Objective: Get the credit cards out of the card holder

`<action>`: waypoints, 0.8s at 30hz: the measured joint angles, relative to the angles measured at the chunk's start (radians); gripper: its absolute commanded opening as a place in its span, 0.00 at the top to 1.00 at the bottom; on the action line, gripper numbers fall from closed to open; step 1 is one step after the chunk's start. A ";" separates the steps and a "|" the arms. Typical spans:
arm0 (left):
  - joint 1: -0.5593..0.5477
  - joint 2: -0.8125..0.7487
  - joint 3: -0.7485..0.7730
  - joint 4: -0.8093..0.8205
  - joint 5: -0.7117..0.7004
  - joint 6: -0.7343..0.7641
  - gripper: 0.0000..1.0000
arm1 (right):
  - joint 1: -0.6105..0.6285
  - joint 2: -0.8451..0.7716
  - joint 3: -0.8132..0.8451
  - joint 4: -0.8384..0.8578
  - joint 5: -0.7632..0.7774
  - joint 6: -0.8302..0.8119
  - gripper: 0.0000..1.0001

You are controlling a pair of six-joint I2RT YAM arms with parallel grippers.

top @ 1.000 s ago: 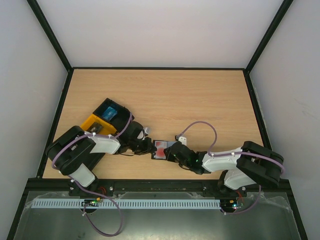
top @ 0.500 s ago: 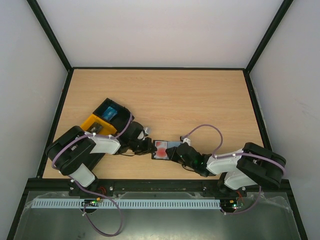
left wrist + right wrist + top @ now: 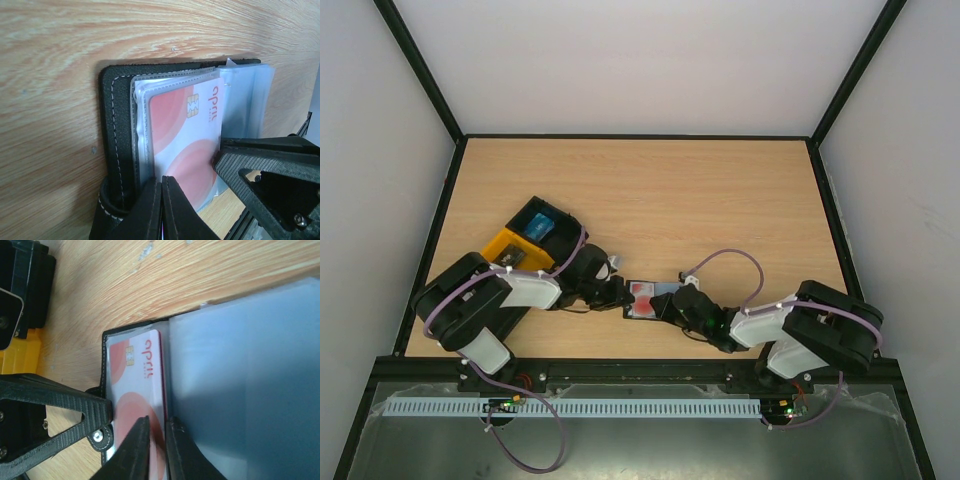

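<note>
Step we're on: pulling the red card, L arm as the anchor.

Going L to R. Far left on the table [image 3: 670,190] there's the black tray [image 3: 503,247] w/ a blue thing [image 3: 535,222] in it. Could be a card already out, too small to tell tbh.

Next is the L gripper [image 3: 161,181]. Jaws are fully together, clamped on the near edge of the holder [image 3: 107,125], which lies open and flat near the front of the table, btw the two arms.

The card [image 3: 182,135] sits in the holder's top clear sleeve, not out yet.

Then the R gripper [image 3: 158,420]. Jaws are almost together w/ the card's long edge running btw them, so we read that as a pinch on the card. Can't rule out that it has some sleeve plastic too.

Next move imo: R slides the card sideways, away from the spine, flat and slow, while L doesn't let go. If the sleeve is pinched along w/ the card, the whole holder drags.

Views:
- Top cam gives the layout and the tray, but both jaw pairs are hidden under the wrists.
- L wrist shows the stitched spine, the chip and the print, and R's finger on the card's edge.
- R wrist alone shows that edge going btw R's fingers, plus the big flap of clear pockets [image 3: 240,390] folded off to the right, blurry.
</note>
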 measured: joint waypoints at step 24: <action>-0.008 0.003 -0.006 0.021 -0.008 -0.008 0.97 | -0.013 -0.161 -0.130 0.061 0.035 0.064 0.98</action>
